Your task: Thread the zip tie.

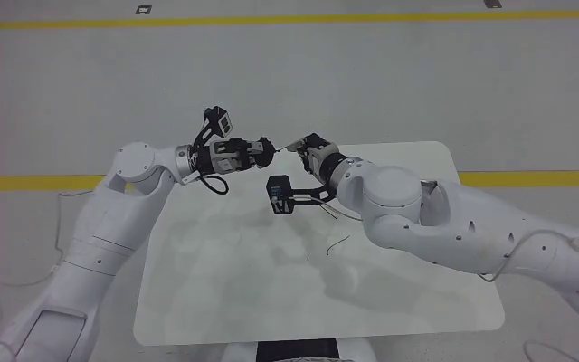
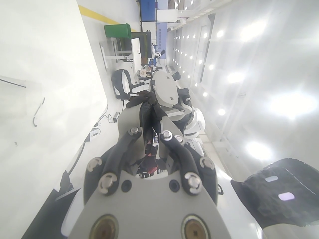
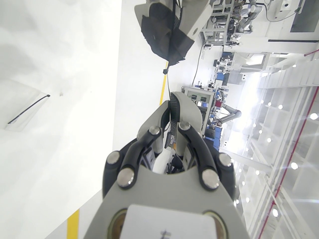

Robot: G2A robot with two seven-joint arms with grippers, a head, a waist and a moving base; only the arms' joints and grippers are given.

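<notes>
A thin black zip tie point(image 1: 288, 144) is stretched in the air between my two grippers, above the far edge of the white table point(image 1: 407, 299). My left gripper point(image 1: 270, 150) is shut on one end. My right gripper point(image 1: 301, 145) faces it, shut on the other end. In the right wrist view the strap point(image 3: 168, 85) runs from my right gripper point(image 3: 172, 101) to the left gripper point(image 3: 174, 58), with the small square head point(image 3: 165, 71) just short of the left fingertips. In the left wrist view my left gripper point(image 2: 149, 105) is closed a small gap away from the right one.
Loose black zip ties lie on the table: a curved one point(image 1: 336, 244) near the middle and another point(image 1: 326, 210) close to the right arm. One point(image 3: 27, 109) rests in a clear bag. Yellow floor tape point(image 1: 507, 178) runs behind the table.
</notes>
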